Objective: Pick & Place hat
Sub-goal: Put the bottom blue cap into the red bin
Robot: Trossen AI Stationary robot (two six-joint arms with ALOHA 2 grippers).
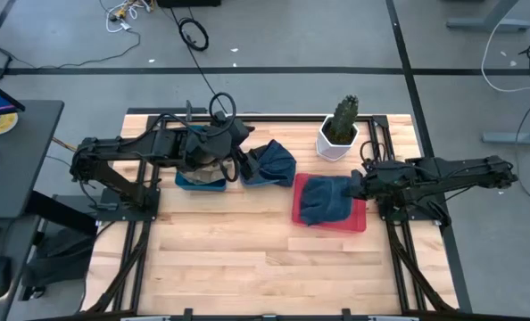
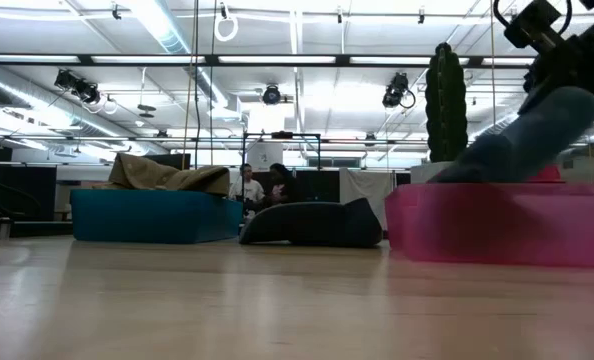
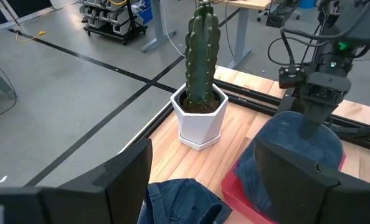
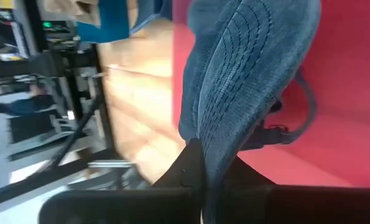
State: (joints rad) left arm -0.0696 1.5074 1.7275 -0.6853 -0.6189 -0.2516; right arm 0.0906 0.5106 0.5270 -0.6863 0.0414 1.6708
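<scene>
The right gripper pinches the blue denim hat by its brim over the red tray — releasing off-centre could drape it across the rim; the left gripper, spread wide, waits well apart from the tray

Hat: dark blue denim, rows of stitched lines across the brim.
Tray beneath that hat: red, pink where translucent in the low view.
Second hat, beside the cactus: blue denim.
Bin: teal.
Cactus: green; pot white.
Worktop: pale wood planks.
Grippers: black.
</scene>
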